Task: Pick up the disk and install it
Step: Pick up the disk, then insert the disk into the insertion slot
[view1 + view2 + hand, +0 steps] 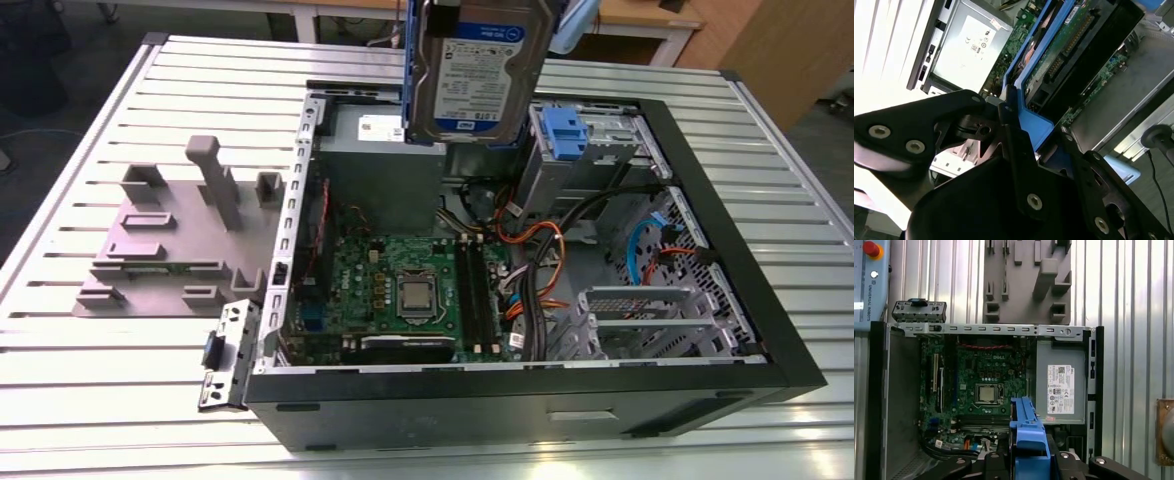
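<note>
The hand (1029,464) is clamped on the blue-railed end of the disk (470,70), which hangs upright, long axis vertical, above the open computer case (534,400) on the counter (80,400), its white-and-blue label facing the exterior view, its green underside showing in the second wrist view.

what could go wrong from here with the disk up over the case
The gripper seems to clamp the disk by just its blue rail, so it might slip and drop onto the motherboard. The orange cables by the blue latch could snag it if it descends there.
</note>
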Robot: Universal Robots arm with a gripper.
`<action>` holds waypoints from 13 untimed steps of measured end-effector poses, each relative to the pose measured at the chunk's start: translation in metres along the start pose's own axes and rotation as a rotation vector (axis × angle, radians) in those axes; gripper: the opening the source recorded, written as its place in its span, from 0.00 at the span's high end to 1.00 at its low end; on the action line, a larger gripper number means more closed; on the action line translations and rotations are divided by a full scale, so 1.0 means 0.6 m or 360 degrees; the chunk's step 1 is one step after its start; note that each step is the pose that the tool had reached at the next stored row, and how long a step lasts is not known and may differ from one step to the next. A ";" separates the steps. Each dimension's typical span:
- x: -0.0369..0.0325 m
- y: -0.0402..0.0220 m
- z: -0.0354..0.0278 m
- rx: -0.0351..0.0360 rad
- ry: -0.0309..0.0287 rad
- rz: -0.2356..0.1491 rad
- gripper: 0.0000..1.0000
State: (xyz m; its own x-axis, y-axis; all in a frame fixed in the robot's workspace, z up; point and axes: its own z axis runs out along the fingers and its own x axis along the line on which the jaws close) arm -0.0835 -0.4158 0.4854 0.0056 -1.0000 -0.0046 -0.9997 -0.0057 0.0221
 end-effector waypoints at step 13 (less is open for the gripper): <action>0.007 -0.003 0.000 0.0000 0.00000 0.0002 0.63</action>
State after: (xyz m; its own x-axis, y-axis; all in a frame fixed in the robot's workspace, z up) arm -0.0815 -0.4203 0.4853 0.0044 -1.0000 -0.0046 -0.9997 -0.0045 0.0222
